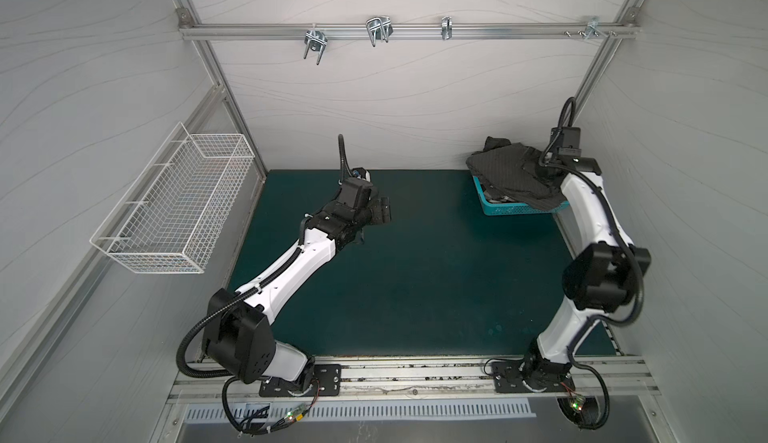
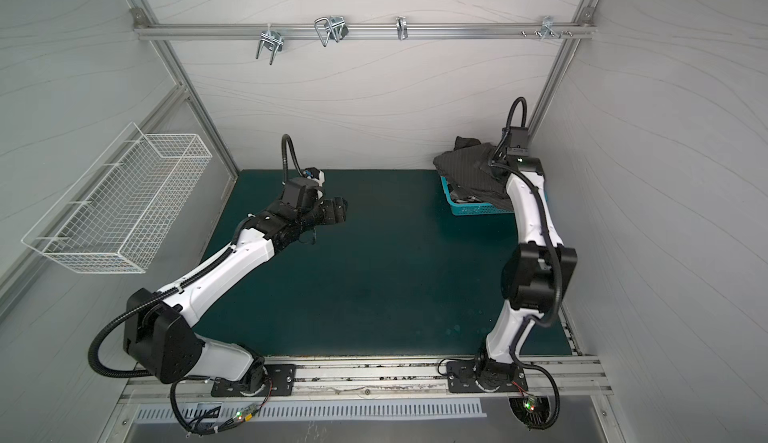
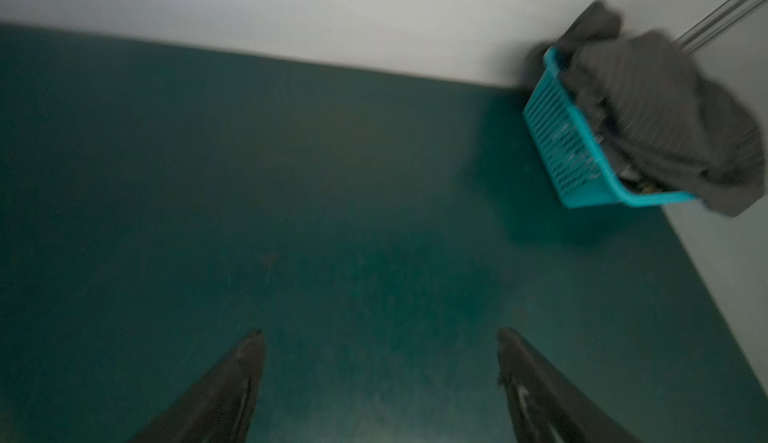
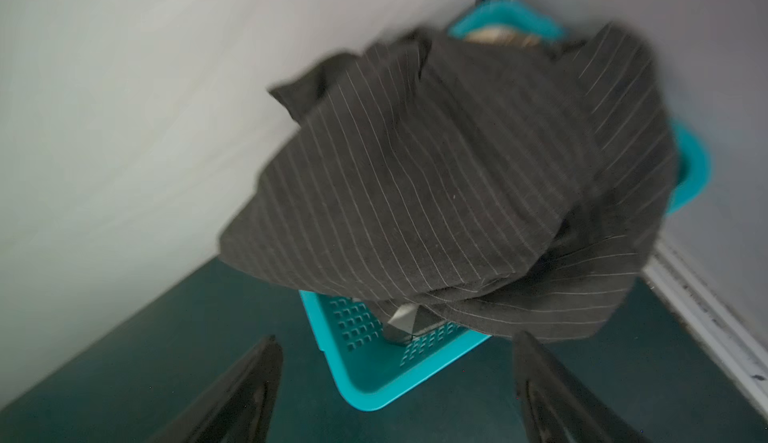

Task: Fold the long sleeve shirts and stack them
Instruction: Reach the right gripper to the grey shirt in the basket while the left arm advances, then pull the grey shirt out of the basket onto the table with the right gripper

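Observation:
A dark charcoal pinstriped long sleeve shirt (image 1: 511,173) (image 2: 473,169) (image 3: 648,108) (image 4: 436,179) lies heaped over a teal basket (image 1: 515,209) (image 2: 478,209) (image 3: 557,142) (image 4: 374,370) at the mat's back right corner. A pale grey bit of cloth (image 4: 403,318) peeks out beneath it inside the basket, and a tan strip (image 4: 498,38) shows at the far rim. My right gripper (image 4: 397,339) hangs open above the basket's near corner, holding nothing; in both top views the right arm hides its fingers. My left gripper (image 1: 384,210) (image 2: 338,210) (image 3: 380,335) is open over bare mat, well left of the basket.
The dark green mat (image 1: 415,279) covers the table. A white wire basket (image 1: 174,208) hangs on the left wall. A metal rail with hooks (image 1: 378,31) runs across the back wall. Side walls stand close to the mat's edges.

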`<state>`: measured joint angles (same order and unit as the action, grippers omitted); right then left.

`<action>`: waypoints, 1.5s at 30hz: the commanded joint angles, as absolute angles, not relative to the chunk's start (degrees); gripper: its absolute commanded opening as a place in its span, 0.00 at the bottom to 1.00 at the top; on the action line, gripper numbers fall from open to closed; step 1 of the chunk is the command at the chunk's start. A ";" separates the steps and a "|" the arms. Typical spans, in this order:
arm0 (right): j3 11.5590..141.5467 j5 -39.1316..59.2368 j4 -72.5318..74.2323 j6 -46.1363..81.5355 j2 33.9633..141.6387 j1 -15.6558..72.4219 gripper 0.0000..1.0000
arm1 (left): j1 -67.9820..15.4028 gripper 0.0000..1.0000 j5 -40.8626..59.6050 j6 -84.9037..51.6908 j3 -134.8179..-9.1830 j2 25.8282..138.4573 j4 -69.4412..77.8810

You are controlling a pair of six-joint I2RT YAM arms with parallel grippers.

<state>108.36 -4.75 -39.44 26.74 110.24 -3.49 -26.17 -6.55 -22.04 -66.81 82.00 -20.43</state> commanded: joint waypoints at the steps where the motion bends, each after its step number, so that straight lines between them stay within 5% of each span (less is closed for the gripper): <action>1: 113.21 0.71 -45.69 25.03 117.22 -3.69 0.86 | -25.65 0.90 -5.36 -24.69 -65.00 79.54 -20.56; 6: 121.91 0.79 -45.39 23.98 127.99 -3.67 0.80 | -25.60 0.85 -6.45 -23.12 -63.32 81.48 -21.11; 11: 130.18 0.71 -47.58 23.39 134.05 -3.69 0.27 | -25.66 0.80 -10.66 -22.46 -62.23 82.09 -21.10; 15: 129.05 2.44 -46.64 22.74 131.23 -3.11 0.02 | -25.66 0.76 -10.12 -23.34 -63.03 81.18 -21.78; 22: 125.60 5.51 -48.32 20.39 117.98 1.11 0.00 | -25.58 0.79 -12.76 -28.08 -67.42 78.40 -28.28; 32: 125.24 9.34 -58.84 18.50 100.30 20.79 0.00 | -21.65 0.83 -8.54 -39.91 -65.24 67.58 -37.06; 45: 74.72 13.48 -41.11 27.57 84.85 42.64 0.00 | -20.83 0.84 -7.73 -45.10 -49.66 56.96 -42.40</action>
<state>81.49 13.08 -44.21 25.12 88.86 41.54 -21.04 -7.99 -42.52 -51.53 58.39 -40.58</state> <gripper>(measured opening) 0.063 0.840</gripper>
